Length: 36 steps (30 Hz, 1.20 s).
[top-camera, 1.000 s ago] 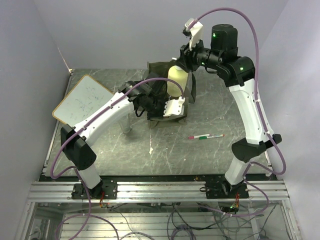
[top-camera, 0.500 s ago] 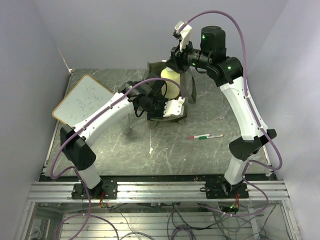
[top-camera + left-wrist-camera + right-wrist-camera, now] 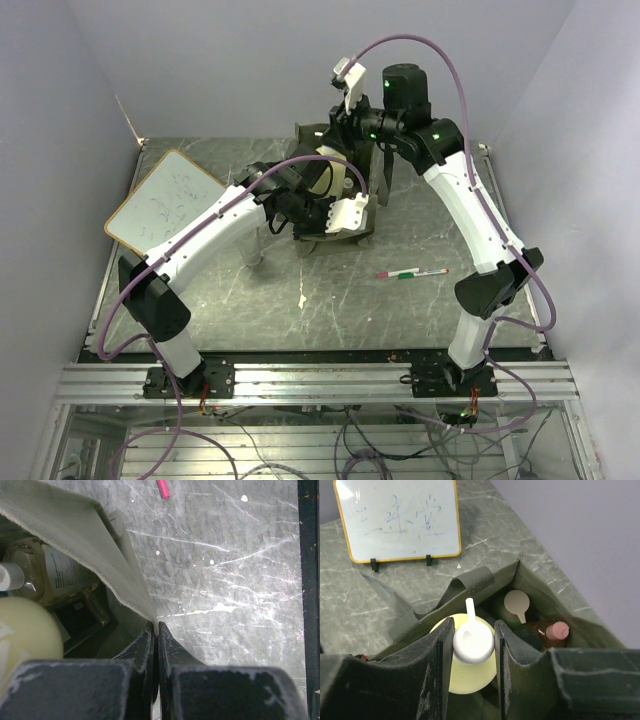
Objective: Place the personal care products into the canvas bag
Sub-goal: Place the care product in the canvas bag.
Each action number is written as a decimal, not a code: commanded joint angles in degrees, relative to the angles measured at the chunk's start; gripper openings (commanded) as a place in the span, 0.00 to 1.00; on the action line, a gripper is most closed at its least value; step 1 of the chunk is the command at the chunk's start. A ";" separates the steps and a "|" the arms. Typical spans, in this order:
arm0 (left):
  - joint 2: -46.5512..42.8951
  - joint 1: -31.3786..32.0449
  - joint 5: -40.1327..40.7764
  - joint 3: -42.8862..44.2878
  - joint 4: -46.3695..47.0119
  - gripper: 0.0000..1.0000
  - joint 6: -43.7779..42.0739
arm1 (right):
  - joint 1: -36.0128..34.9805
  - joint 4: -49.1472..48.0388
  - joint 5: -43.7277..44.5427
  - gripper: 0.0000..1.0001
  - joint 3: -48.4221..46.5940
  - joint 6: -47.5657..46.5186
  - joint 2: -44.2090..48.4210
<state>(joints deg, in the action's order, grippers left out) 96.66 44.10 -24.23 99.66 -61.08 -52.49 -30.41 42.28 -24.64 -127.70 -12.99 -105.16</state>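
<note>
Currently held: right gripper [image 3: 471, 641] clamps the yellow-green bottle [image 3: 470, 680] by its white cap [image 3: 470, 611], over the canvas bag [image 3: 540, 594].
Left gripper [image 3: 156, 630]: pinched on the bag's rim — mouth open.
Our move: we lower it straight, clear of the packed bottles [image 3: 555, 632].

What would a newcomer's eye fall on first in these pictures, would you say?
The right gripper grips a yellow-green bottle by its white pump cap at the mouth of the open canvas bag, where other bottles already sit. Next comes the left gripper, pinching the bag's fabric rim. The wood-framed whiteboard sits at the table's left.
</note>
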 commanded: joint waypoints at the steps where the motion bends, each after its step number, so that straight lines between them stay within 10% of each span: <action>1: -2.96 0.71 -5.21 0.01 -2.31 0.07 1.32 | -0.42 -10.79 -2.21 0.00 2.63 -0.04 1.83; 19: -2.98 0.71 -5.04 0.10 -2.39 0.07 1.29 | -0.57 -23.17 -2.86 0.00 24.40 -7.57 2.90; 36: -3.86 0.68 -7.16 1.10 -3.43 0.07 1.41 | -0.70 -25.04 -1.07 0.00 26.03 -15.18 -3.69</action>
<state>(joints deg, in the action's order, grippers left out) 96.57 44.10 -25.12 99.66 -61.60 -52.47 -30.87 19.73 -26.11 -100.09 -25.78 -107.44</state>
